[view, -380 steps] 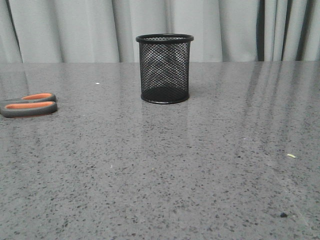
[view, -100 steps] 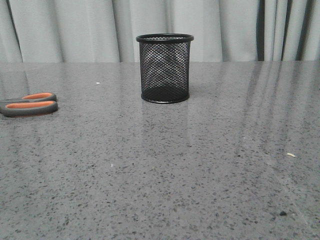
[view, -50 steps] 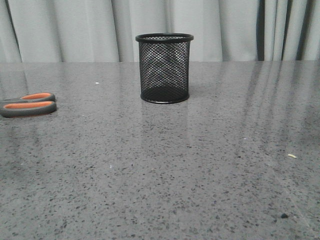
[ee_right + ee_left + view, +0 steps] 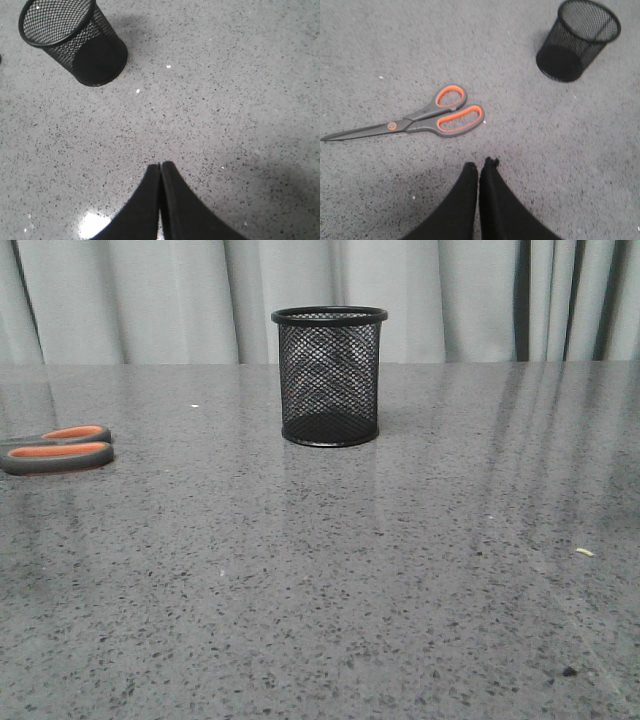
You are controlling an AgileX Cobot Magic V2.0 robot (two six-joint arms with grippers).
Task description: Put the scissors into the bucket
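The scissors (image 4: 55, 449) lie flat at the table's left edge in the front view, only the grey handles with orange inserts showing. The left wrist view shows them whole (image 4: 420, 118), closed, blades pointing away from the bucket. The black wire-mesh bucket (image 4: 329, 377) stands upright and empty at the table's middle back; it also shows in the left wrist view (image 4: 577, 40) and the right wrist view (image 4: 75, 40). My left gripper (image 4: 480, 165) is shut and empty, above the table a little short of the scissors' handles. My right gripper (image 4: 160, 164) is shut and empty above bare table.
The grey speckled table (image 4: 320, 570) has small crumbs on it, a pale one (image 4: 583, 552) and a dark one (image 4: 568, 672) at the front right. Grey curtains (image 4: 150, 300) hang behind the table's far edge.
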